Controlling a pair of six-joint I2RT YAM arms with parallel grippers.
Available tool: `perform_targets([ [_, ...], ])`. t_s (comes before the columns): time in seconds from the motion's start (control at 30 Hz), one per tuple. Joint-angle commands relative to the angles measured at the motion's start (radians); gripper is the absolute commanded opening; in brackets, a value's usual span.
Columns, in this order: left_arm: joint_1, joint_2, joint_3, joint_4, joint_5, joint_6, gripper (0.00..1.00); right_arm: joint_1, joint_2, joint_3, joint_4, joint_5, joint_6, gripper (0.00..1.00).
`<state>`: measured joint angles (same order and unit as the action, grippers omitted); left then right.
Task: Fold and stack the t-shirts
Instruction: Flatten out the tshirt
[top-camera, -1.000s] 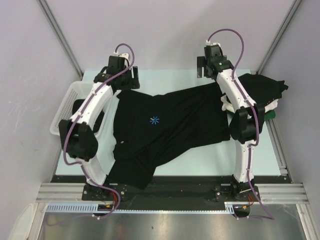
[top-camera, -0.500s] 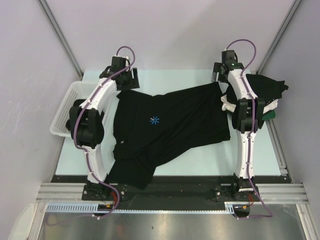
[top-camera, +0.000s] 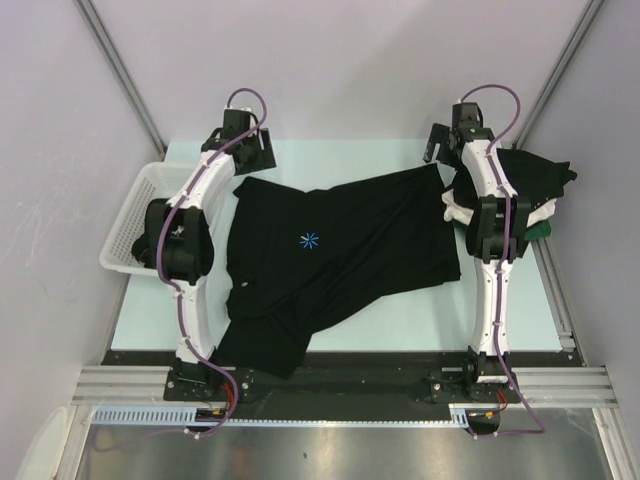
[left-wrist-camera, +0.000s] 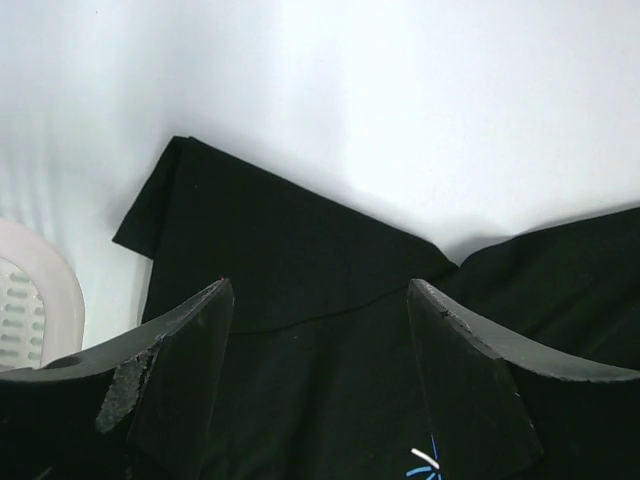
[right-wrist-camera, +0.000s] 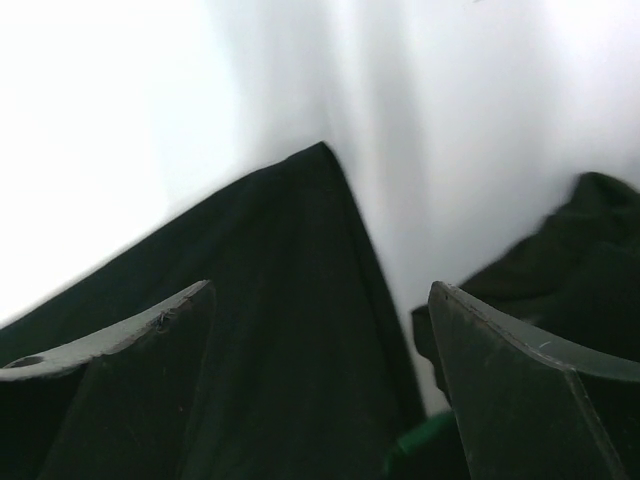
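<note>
A black t-shirt (top-camera: 350, 235) with a blue starburst mark (top-camera: 310, 240) lies spread and rumpled across the table. My left gripper (top-camera: 252, 152) hangs open above its far left corner; in the left wrist view the cloth (left-wrist-camera: 290, 250) lies below the gripper (left-wrist-camera: 320, 292), with nothing between the fingers. My right gripper (top-camera: 443, 143) is open over the far right corner (right-wrist-camera: 300, 230), and this gripper (right-wrist-camera: 320, 290) is also empty. A pile of t-shirts (top-camera: 530, 180), mostly black with white and green edges, sits at the right.
A white mesh basket (top-camera: 128, 215) stands at the table's left edge, its rim (left-wrist-camera: 35, 290) showing in the left wrist view. The pile (right-wrist-camera: 570, 260) lies close to the right finger, with a green edge (right-wrist-camera: 425, 432) below. The shirt's lower part hangs over the near edge (top-camera: 260, 350).
The right gripper has moved to the right, to the shirt's far right corner. The left arm's elbow has swung toward the far side; its gripper has shifted only slightly. The shirt has not moved.
</note>
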<state>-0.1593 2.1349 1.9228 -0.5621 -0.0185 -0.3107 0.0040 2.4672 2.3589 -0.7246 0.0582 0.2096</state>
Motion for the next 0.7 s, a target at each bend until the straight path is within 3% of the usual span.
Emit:
perform_targets([
  [0.0,0.006,-0.027,0.028,0.040,-0.003,-0.016,0.75,0.007,0.056,0.078,0.025,-0.043,0.019,0.93],
  [0.4,0.004,-0.069,-0.013,0.056,0.009,0.007,0.75,0.014,0.134,0.123,0.063,-0.087,0.024,0.88],
  [0.67,0.004,-0.079,-0.045,0.077,0.009,0.016,0.76,0.022,0.156,0.122,0.086,-0.119,0.024,0.77],
])
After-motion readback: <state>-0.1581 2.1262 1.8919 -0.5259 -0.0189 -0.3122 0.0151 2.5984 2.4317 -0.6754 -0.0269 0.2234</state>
